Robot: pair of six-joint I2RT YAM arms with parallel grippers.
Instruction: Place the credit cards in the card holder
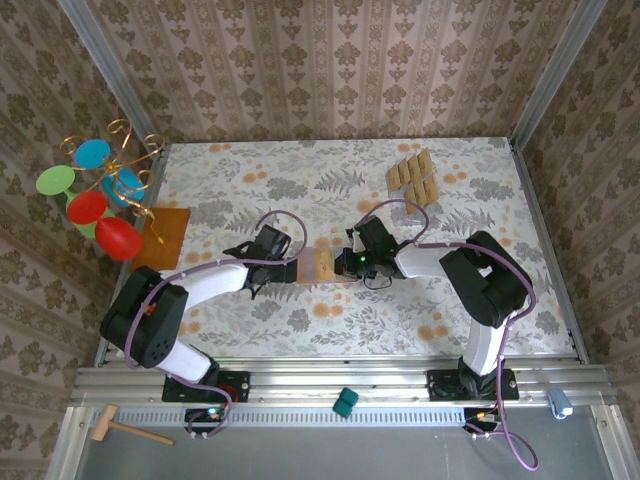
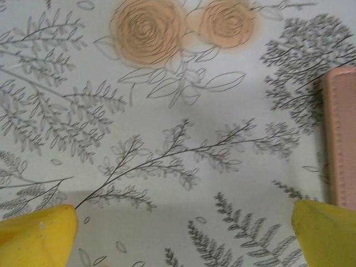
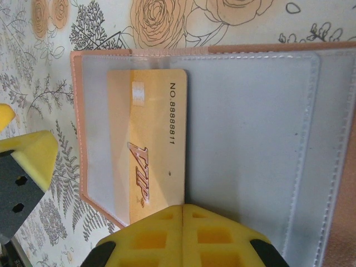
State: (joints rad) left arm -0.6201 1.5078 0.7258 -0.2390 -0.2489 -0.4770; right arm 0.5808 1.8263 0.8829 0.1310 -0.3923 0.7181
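Note:
The card holder (image 3: pixel 250 139) lies open on the flowered tablecloth, grey lining up, between the two grippers (image 1: pixel 324 264). One tan credit card (image 3: pixel 147 144), printed VIP, lies flat in its left part, partly under the clear pocket. My right gripper (image 3: pixel 183 208) is shut, its yellow tips pinching the card holder's edge at the card's near end. More credit cards (image 1: pixel 412 177) lie spread at the back right. My left gripper (image 2: pixel 183 233) is open just left of the card holder's edge (image 2: pixel 340 139), nothing between its fingers.
A flat orange-brown mat (image 1: pixel 165 235) and a wire stand with coloured discs (image 1: pixel 95 195) sit at the left edge. Metal rails frame the table. A wooden mallet (image 1: pixel 120 427) and a small green block (image 1: pixel 346 402) lie in front of the arm bases.

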